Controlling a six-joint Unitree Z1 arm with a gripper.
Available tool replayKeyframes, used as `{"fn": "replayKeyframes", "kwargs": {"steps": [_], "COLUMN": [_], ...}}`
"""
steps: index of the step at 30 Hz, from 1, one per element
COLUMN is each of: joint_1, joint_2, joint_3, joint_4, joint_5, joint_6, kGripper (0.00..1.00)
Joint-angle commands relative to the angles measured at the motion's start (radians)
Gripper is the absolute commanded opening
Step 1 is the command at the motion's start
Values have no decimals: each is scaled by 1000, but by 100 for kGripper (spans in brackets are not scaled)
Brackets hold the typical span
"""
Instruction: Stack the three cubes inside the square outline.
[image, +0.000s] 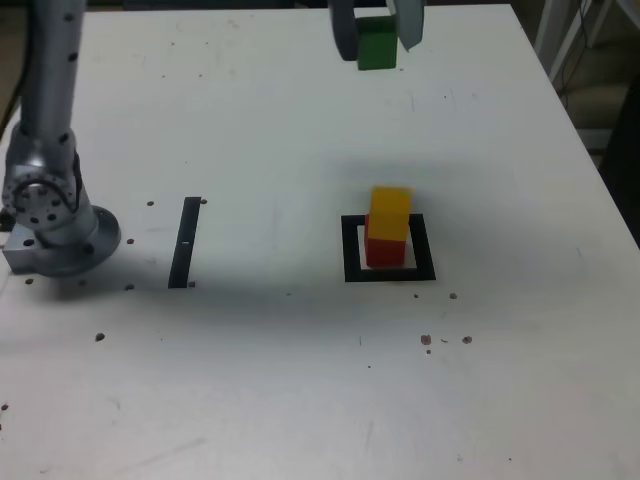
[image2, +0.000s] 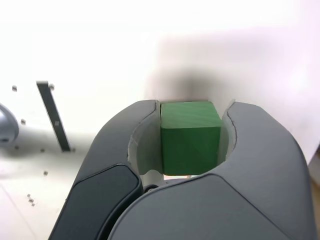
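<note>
The green cube (image2: 191, 137) sits clamped between the jaws of the gripper (image: 378, 35), carried above the far part of the table (image: 250, 120) in the exterior view, well apart from the stack. Inside the square outline (image: 350, 250), the yellow cube (image: 390, 212) rests on the red cube (image: 385, 252), slightly skewed. With 2 of 3 placed, the risk is in the last set-down: a descent off centre could nudge the yellow cube off or topple both. The black strip (image: 186, 242) lies well to the exterior view's left.

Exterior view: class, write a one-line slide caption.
Gripper carries the green cube above the table; the yellow cube sits on the red cube inside the black square outline.
</note>
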Motion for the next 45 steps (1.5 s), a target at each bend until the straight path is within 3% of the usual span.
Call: {"fn": "replayKeyframes", "kwargs": {"steps": [1,10,19,27,37,45], "joint_1": [-45,-248,-361,-382,-376,-337], "joint_2": [-22,-48,-5,58,50,39], "joint_3": [16,59,86,148,194,266], "joint_4": [10,9,-15,-104,-151,-227], "joint_5": [-2,-6,1,-16,20,0], "joint_6": [-27,-193,-306,-317,-312,-281], "kGripper": [24,24,24,24,25,25]}}
